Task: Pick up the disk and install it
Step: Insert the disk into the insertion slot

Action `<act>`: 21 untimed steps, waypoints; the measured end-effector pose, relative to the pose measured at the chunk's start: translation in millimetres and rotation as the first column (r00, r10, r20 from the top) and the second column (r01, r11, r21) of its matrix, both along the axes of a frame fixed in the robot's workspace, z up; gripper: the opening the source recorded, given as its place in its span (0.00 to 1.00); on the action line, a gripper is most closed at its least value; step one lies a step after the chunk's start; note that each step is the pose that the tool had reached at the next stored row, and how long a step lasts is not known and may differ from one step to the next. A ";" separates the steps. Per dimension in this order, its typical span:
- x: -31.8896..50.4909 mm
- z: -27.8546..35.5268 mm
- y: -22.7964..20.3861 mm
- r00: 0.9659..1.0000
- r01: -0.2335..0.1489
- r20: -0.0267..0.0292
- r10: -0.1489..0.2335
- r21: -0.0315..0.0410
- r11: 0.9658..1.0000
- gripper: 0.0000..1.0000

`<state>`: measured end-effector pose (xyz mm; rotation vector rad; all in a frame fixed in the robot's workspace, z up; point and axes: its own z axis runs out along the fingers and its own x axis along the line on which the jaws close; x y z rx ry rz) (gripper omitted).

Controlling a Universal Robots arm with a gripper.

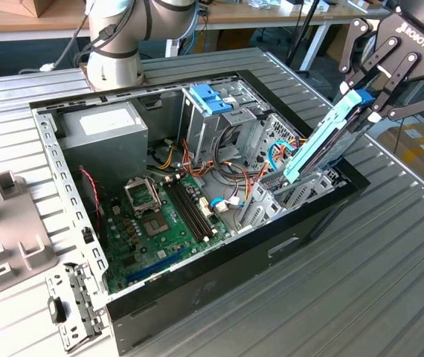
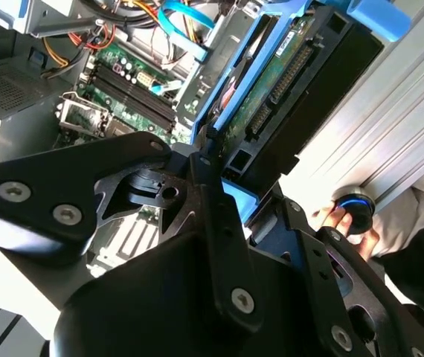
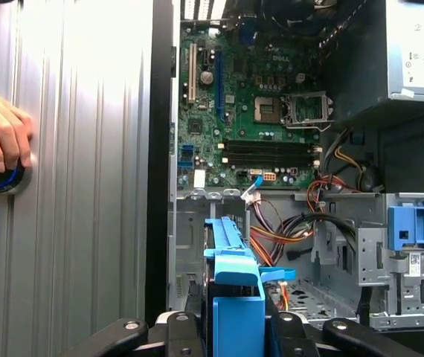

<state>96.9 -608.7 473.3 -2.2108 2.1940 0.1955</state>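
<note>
The disk [image 1: 323, 141] is a dark flat drive with blue side rails. It hangs tilted over the right front corner of the open computer case [image 1: 219, 275], with its lower end down among the metal drive bay brackets [image 1: 286, 193]. My gripper [image 1: 367, 100] is shut on its upper end, one finger on each flat face. In the second wrist view the disk [image 2: 286, 67] shows its green circuit board and connector, reaching away from the gripper [image 2: 227, 186]. The first wrist view has the blue-railed disk [image 3: 234, 290] between the fingers [image 3: 190, 335], above the case's interior.
Inside the case are a green motherboard [image 1: 160, 216], a grey power supply [image 1: 111, 126], a light-blue latch [image 1: 210, 98] and loose cables. A person's hand [image 3: 0, 141] rests on a blue-ringed button on the ribbed table. A removed bracket [image 1: 74, 305] lies beside the case.
</note>
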 end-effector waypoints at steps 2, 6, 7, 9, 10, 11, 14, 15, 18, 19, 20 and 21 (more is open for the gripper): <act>-2.4 -0.1 0.1 1.000 0.000 0.000 0.000 0.000 1.000 0.37; -2.7 -0.1 0.2 1.000 0.000 0.000 0.000 0.000 1.000 0.37; -2.7 -0.2 0.2 1.000 0.000 0.000 0.000 0.000 1.000 0.37; -2.7 -0.3 0.3 1.000 0.000 0.000 0.000 0.000 1.000 0.37; -2.7 -0.2 0.7 1.000 0.000 0.000 0.000 0.000 1.000 0.37; -2.7 -0.2 1.1 1.000 0.000 0.000 0.000 0.000 1.000 0.37; -2.7 -0.6 2.9 1.000 0.000 0.000 0.000 0.000 1.000 0.37; -2.8 -0.8 3.4 1.000 0.000 0.000 0.000 0.000 1.000 0.37; -3.8 -1.5 4.2 1.000 0.000 0.000 0.000 0.000 1.000 0.37; -4.7 -2.1 4.5 1.000 0.000 0.000 0.000 0.001 1.000 0.37; -5.5 -2.3 4.6 1.000 -0.001 0.000 0.001 0.002 1.000 0.37; -5.7 -2.6 4.6 1.000 -0.001 0.000 0.001 0.002 1.000 0.37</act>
